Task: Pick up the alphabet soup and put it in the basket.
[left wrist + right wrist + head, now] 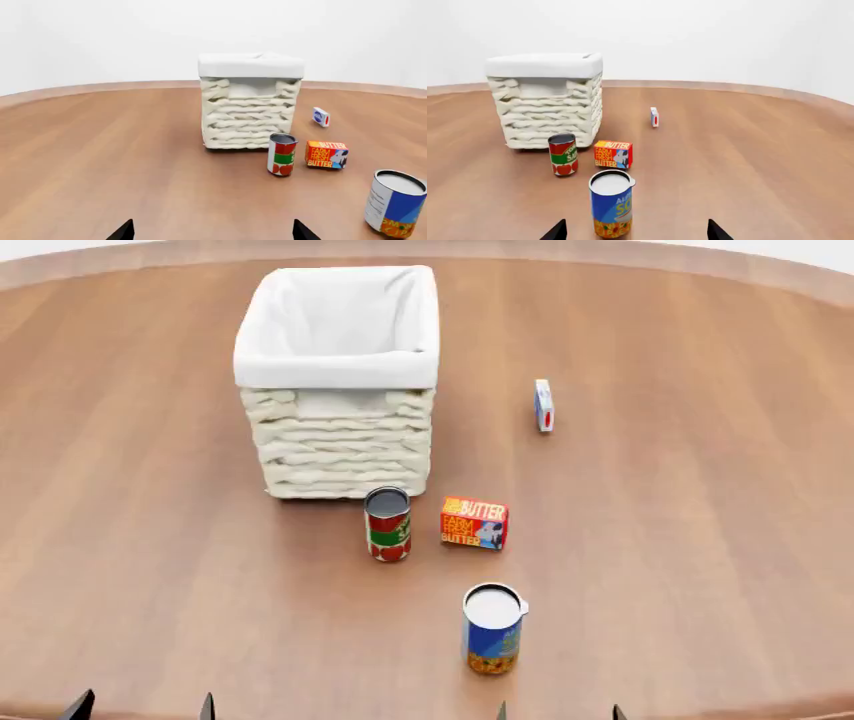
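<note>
The alphabet soup (491, 630) is a blue can with an orange-yellow base and a pale lid, upright near the table's front edge. In the right wrist view the soup can (611, 204) stands just ahead of my right gripper (635, 234), whose fingertips are spread wide with nothing between them. In the left wrist view the soup can (395, 202) sits off to one side of my open left gripper (212, 233). The cream wicker basket (340, 390), with its white liner, stands farther back on the table. In the head view only the tips of my left gripper (140, 708) and right gripper (558, 712) show at the bottom edge.
A red-and-green can (387, 524) with a dark lid stands in front of the basket, with an orange butter box (474, 523) beside it. A small white, blue and red carton (543, 405) stands farther back right. The round wooden table's rim (801, 280) curves behind.
</note>
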Available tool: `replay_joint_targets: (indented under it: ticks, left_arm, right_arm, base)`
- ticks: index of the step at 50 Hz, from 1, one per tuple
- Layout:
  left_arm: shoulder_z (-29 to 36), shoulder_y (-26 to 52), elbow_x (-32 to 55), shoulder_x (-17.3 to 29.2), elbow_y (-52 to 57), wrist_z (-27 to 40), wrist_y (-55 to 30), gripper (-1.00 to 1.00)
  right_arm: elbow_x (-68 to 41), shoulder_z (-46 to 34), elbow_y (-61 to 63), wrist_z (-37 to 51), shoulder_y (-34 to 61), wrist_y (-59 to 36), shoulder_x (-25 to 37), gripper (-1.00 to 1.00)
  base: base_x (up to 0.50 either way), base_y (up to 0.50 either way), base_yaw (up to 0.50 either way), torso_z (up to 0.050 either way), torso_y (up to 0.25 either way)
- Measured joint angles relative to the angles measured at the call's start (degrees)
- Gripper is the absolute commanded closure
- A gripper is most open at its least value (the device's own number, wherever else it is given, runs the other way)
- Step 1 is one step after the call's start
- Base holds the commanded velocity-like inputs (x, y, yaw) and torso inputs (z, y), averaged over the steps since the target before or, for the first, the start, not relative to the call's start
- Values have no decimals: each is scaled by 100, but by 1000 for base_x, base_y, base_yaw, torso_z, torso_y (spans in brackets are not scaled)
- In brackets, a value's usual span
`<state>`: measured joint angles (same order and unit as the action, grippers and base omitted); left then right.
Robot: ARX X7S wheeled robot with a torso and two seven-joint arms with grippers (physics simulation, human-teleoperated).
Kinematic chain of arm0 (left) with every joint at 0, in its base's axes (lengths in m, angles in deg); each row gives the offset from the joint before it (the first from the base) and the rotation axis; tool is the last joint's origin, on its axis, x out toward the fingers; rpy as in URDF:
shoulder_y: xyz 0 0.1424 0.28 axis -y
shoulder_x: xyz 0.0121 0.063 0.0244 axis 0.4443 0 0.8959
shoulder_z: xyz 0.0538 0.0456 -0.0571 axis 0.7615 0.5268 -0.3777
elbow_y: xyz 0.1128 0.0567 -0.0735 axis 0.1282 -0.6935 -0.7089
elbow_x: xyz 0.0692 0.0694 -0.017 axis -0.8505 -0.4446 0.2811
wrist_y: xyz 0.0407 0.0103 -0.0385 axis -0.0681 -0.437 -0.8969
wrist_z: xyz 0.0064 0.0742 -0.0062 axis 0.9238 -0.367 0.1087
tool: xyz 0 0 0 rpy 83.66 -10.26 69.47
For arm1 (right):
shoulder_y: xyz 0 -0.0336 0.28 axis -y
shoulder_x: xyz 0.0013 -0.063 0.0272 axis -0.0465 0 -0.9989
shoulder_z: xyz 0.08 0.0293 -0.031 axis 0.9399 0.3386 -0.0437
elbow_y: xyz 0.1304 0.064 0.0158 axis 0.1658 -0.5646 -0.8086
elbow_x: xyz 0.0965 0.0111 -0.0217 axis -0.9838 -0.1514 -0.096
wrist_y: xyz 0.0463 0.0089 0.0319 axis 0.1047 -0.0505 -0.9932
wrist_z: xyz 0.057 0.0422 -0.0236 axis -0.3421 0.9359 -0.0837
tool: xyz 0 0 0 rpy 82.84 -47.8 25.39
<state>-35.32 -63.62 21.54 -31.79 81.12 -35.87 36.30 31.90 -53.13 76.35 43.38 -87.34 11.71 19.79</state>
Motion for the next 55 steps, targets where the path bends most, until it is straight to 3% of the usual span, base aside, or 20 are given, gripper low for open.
replay_joint_targets:
  ticks: [13,30,55]
  left_arm:
    - [232,-57,150,217,575,237,-315,-100]
    - [256,-715,208,544,3258,586,-1169,-100]
    - [323,-1027,265,770,4019,881,-1217,-100]
  right_arm:
    - [-469,-509,602,603,-60,-195,515,-100]
    - [-833,-458,3114,1074,-424,-1094,978,-100]
    - [-1051,-466,3888,1279,-556,-1423,1155,-100]
  base:
    - [0,0,0,0,0]
    - [4,0,0,0,0]
    - [500,0,0,0,0]
